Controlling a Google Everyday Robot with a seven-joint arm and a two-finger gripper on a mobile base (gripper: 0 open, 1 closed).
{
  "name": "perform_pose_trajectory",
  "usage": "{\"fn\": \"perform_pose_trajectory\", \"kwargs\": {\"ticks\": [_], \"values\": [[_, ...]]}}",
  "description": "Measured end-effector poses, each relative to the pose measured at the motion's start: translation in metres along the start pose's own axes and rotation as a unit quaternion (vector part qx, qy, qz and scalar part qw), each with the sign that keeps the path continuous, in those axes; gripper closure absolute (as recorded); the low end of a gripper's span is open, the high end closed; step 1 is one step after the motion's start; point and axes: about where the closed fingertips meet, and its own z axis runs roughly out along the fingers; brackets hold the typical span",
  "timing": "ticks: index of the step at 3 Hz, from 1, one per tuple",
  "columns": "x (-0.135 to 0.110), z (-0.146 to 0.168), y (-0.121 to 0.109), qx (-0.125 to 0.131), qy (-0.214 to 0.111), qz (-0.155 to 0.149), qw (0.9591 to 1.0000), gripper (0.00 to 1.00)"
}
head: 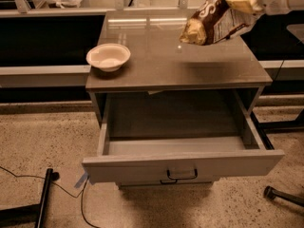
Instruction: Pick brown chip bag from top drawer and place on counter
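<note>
Finding: the brown chip bag (213,22) hangs tilted in the air above the right rear part of the tabletop (161,65), not touching it. The hand (239,0) is closed on the bag's upper end. Recommendation: lower until the bag's bottom end rests on bare surface, then release, staying inside the right edge and well apart from the white bowl (108,57). The top drawer (183,166) stands open below.

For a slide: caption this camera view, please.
The gripper holds the brown chip bag above the counter, top drawer open below.
</note>
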Motion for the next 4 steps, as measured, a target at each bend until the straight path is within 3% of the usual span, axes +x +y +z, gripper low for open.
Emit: {"fn": "perform_pose_trajectory", "kwargs": {"ticks": [1, 2, 4], "values": [[0.042, 0.033, 0.014, 0.029, -0.019, 0.043, 0.9985, 0.86], [0.035, 0.041, 0.009, 0.048, -0.031, 0.05, 0.9971, 0.62], [0.034, 0.045, 0.013, 0.044, -0.033, 0.051, 0.9972, 0.16]]}}
